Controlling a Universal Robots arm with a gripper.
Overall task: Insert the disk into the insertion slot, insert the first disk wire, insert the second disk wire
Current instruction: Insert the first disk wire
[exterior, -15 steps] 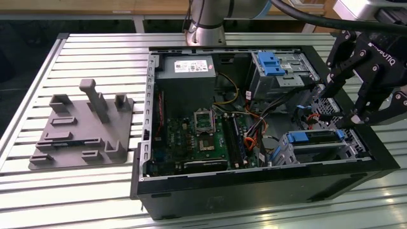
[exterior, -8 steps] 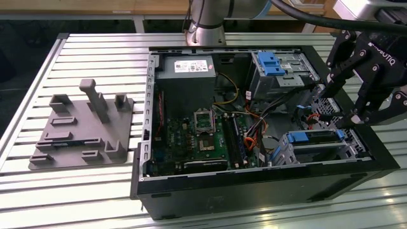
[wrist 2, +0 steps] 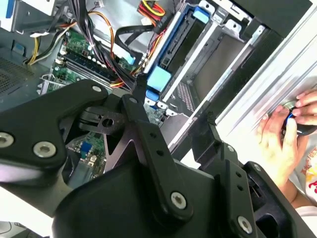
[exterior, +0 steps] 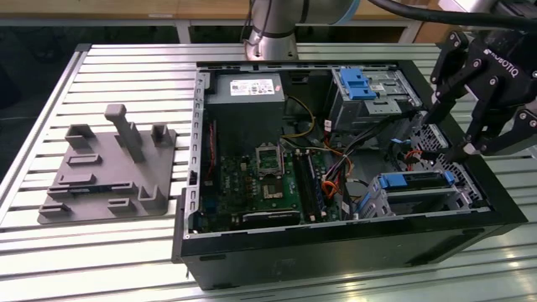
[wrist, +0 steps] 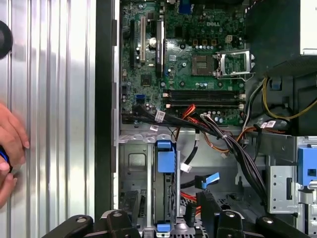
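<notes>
Exterior view puts the flat silver hard drive in its bright blue plastic carrier, the disk, standing on its edge inside the low silver perforated sheet-metal drive cage, the insertion slot. This is at the near corner of the case on the exterior view's right. The first step therefore looks done: the carrier sits within the bay and nothing grips it. In the first wrist view a black cable with a bright blue plug lies loose just beside the cage, apart from the disk. I judge that both wires are not yet seated, though the disk's connector edge is hidden. The black robot hand hangs over that corner of the case, near the cage but clear of the disk, released, its fingers spread with nothing between them. Around all this stands the open black computer case on the ribbed aluminium tabletop. A grey plastic fixture plate lies well apart at the exterior view's left.
</notes>
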